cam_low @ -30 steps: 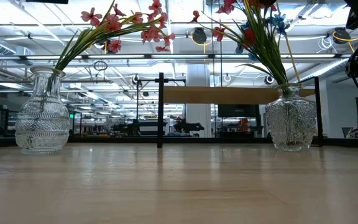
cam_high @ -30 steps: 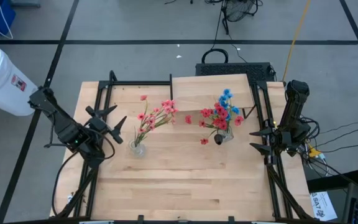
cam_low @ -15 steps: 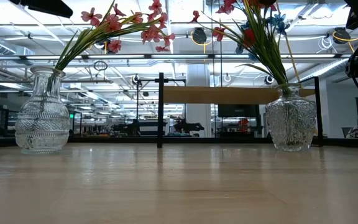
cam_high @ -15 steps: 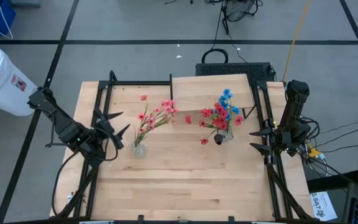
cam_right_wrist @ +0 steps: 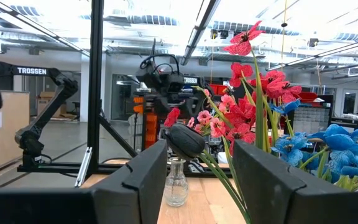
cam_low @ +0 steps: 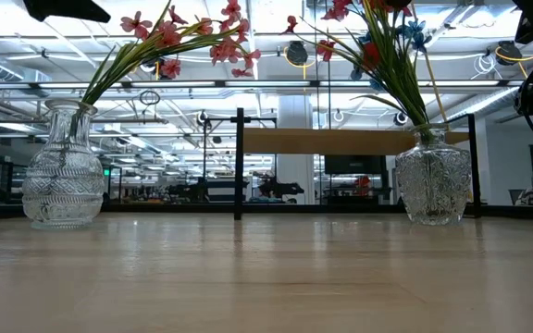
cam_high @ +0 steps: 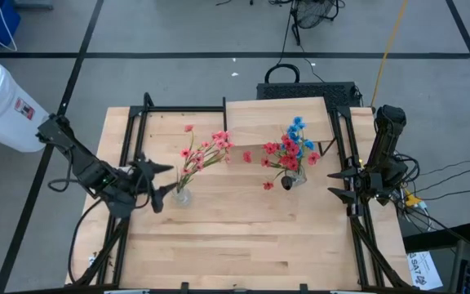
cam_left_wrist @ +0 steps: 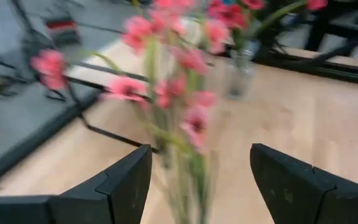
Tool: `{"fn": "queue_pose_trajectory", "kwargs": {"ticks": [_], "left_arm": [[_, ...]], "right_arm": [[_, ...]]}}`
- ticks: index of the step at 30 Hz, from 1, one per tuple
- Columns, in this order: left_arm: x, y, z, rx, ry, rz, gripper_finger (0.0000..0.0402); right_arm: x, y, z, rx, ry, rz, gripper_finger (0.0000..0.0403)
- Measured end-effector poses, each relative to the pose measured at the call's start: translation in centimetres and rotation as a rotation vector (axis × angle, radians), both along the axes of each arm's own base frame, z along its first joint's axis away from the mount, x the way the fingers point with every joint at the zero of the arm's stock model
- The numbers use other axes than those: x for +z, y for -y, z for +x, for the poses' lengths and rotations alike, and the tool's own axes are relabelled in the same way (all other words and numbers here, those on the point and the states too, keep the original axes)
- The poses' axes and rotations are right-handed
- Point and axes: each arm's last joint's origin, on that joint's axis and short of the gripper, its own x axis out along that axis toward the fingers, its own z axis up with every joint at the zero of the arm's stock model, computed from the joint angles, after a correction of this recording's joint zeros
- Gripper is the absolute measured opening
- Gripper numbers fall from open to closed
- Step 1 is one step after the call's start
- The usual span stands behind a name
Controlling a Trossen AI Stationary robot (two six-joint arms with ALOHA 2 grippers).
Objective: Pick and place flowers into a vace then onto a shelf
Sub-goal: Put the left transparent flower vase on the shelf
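Observation:
Two clear glass vases stand on their bases on the wooden table. The left vase [cam_high: 179,194] [cam_low: 63,166] holds pink flowers [cam_high: 203,150] [cam_left_wrist: 179,93]. The right vase [cam_high: 294,180] [cam_low: 433,176] holds red and blue flowers [cam_high: 292,145] [cam_right_wrist: 260,106]. The shelf [cam_high: 280,119] [cam_low: 340,141] stands at the far edge behind them. My left gripper [cam_high: 163,188] [cam_left_wrist: 201,180] is open just left of the left vase, above table level, facing it. My right gripper [cam_high: 333,183] [cam_right_wrist: 201,168] waits open at the right edge, facing the right vase.
A black metal frame [cam_high: 129,139] runs along the table's left, far and right sides. The shelf's left black leg stands between the two vases. Bare tabletop [cam_high: 243,237] lies toward the near edge. A white cylinder [cam_high: 2,106] sits off the table's far left.
My left gripper has swung round from facing the far edge toward the left vase, rolling as it turned, and has shifted a little toward the near edge. Its fingers stay open. The vases and flowers have not moved.

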Motion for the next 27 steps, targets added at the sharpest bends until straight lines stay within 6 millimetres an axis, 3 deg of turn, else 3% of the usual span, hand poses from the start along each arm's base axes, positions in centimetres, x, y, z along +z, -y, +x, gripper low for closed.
{"fn": "queue_pose_trajectory", "kwargs": {"ticks": [7,12,27], "left_arm": [[-1.1,1.4,0.9,-0.128,-0.115,-0.181,0.0276],[-1.8,1.8,1.3,-0.085,-0.133,-0.229,0.0276],[-7.2,3.2,1.7,0.071,-0.566,-0.359,0.0276]], "right_arm": [[0.0,0.0,0.0,0.000,0.000,0.000,0.0175],[0.0,0.0,0.0,0.000,0.000,0.000,0.0178],[0.0,0.0,0.0,0.000,0.000,0.000,0.0176]]}}
